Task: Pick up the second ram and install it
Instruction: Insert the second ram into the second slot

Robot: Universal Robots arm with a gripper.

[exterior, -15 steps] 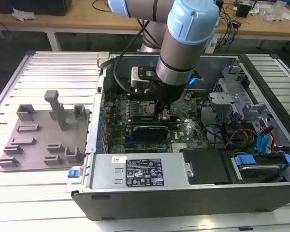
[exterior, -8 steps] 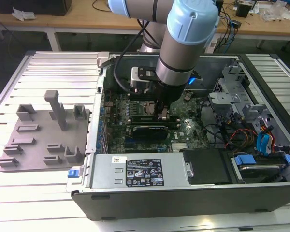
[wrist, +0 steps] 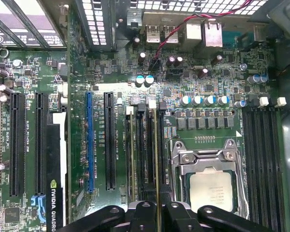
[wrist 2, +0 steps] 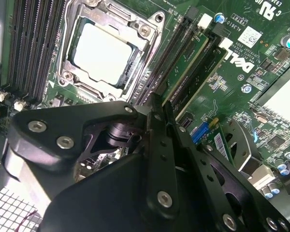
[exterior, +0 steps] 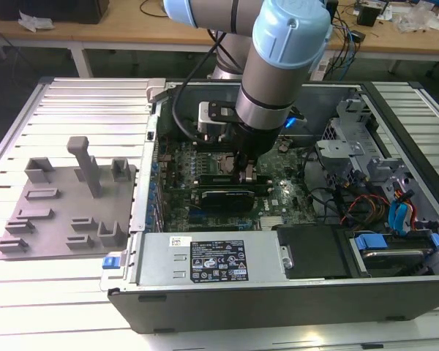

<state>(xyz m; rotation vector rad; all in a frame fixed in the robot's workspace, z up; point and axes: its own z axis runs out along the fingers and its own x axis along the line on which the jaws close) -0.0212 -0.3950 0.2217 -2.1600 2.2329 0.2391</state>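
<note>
My gripper (exterior: 246,174) reaches down into the open computer case, over the memory slots beside the CPU socket (exterior: 216,162). In both wrist views the black fingers (wrist: 144,213) are pressed together around the middle of the second ram (wrist: 157,154), a thin green stick (wrist 2: 186,65) standing edge-up along the second slot from the socket (wrist: 210,186). Whether it is fully seated I cannot tell. Another green stick (wrist 2: 206,72) sits in a slot a little further from the socket (wrist: 132,154).
A grey holder tray (exterior: 66,208) with upright blocks lies on the ribbed table at the exterior view's left. Inside the case are a black card (exterior: 223,197), the power supply (exterior: 212,259) along the near wall, and cables and drive bays (exterior: 395,212) at the exterior view's right.
</note>
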